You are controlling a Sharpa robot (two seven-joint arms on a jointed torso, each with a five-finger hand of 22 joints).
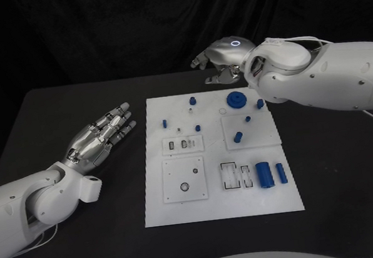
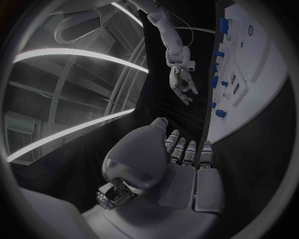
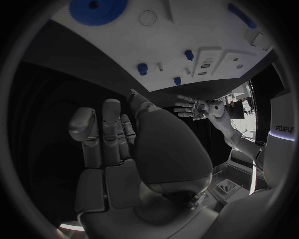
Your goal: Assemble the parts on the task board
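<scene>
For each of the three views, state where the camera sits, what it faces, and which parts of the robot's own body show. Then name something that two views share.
Head view: on the robot's head, looking down at the task board; left hand and right hand both show.
Left wrist view: behind the left hand, facing across the table toward the right hand.
Right wrist view: behind the right hand, facing the board and the left hand.
Shared: the blue gear.

The right hand (image 1: pixel 219 59) is in plain sight in the head view, with its fingers partly curled, and the smallest parts (image 1: pixel 198 127) on the task board (image 1: pixel 222 207) are too small to tell apart.
</scene>
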